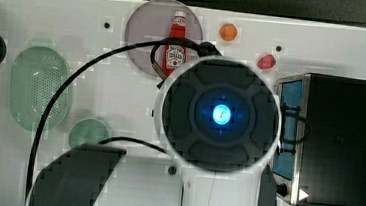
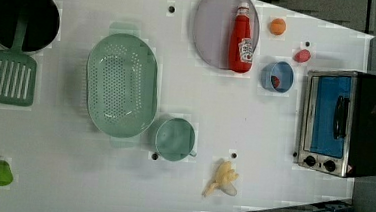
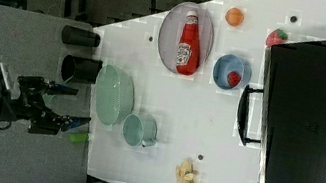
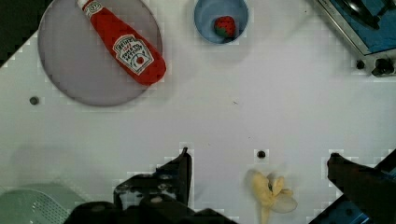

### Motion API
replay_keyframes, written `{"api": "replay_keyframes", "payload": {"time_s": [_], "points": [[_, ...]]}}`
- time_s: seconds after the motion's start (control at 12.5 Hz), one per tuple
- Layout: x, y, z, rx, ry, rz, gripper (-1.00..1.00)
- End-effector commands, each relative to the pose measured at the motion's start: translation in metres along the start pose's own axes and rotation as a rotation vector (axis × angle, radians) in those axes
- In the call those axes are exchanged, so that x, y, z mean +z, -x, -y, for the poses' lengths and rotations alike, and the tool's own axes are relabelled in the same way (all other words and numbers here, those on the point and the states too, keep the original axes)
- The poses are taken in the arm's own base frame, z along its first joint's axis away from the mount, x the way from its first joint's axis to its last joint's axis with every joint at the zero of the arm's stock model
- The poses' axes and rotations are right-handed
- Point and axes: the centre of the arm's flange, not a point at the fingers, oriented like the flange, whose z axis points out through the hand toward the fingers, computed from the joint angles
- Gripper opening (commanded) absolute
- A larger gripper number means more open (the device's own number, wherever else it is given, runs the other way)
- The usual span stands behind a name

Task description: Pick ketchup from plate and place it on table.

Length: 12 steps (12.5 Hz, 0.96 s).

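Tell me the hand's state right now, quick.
Hand: open, holding nothing; ketchup lies on the plate.

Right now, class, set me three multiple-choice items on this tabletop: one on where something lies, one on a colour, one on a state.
1. Where does the ketchup lie?
A. in the blue bowl
B. on the plate
C. inside the toaster oven

2. What colour is the colander?
A. pale green
B. orange
C. black

3. How is the gripper set?
A. shut on the ketchup
B. shut on the banana peel
C. open, holding nothing

Answers: 1 B, the bottle lies flat on the lilac plate with its base past the rim; 2 A, the perforated oval basin is pale green in the left view; 3 C, the wrist view shows both fingers far apart above the white table with nothing between them.
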Motion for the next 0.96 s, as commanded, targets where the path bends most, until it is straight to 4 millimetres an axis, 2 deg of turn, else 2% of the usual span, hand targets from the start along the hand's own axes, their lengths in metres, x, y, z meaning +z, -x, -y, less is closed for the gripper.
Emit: {"api": "replay_keyframes", "payload": {"time_s": [0.08,0.4,0.96], "points": [[0.043,-0.022,0.019,-0.164,0.012,0.045,1.00],[0.094,-0.037,0.045,-0.308,0.025,0.084,1.00],[0.191,-0.055,0.104,-0.396,0.007,0.107,1.00]]}}
